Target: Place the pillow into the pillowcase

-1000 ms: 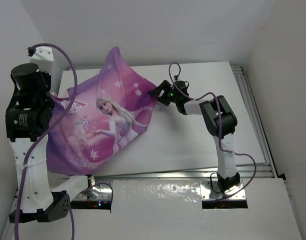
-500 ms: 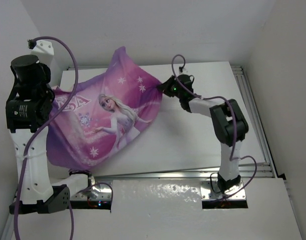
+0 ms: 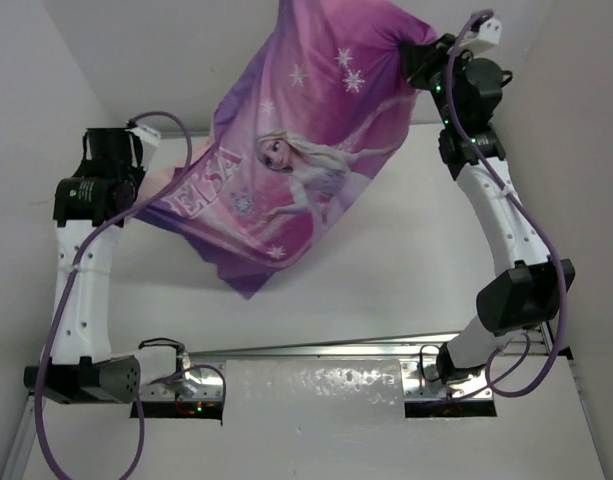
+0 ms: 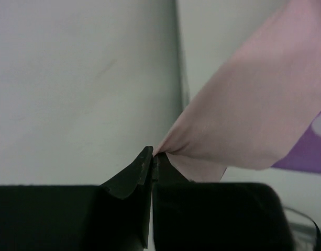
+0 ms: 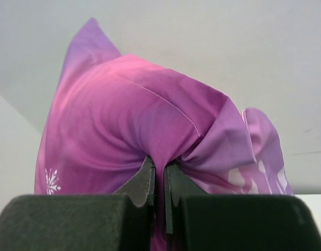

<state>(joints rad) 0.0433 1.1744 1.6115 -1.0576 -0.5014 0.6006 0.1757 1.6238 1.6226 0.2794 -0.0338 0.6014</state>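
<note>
The pillowcase, purple-pink with a princess print and snowflakes, hangs stretched in the air between both arms, its lower corner drooping toward the table. My left gripper is shut on its left edge, where the pale pink inside shows beyond the closed gripper. My right gripper, raised high at the back right, is shut on a bunched fold of the purple pillowcase, which is pinched in the right gripper. The pillow is out of view.
The white table lies below the hanging cloth. A metal rail runs along its near edge by the arm bases. White walls close in at the back and on both sides. Purple cables loop off both arms.
My right gripper has shut on the pillowcase's right side and lifted it high toward the back right. The case has come off the table and now hangs spread between both arms.
</note>
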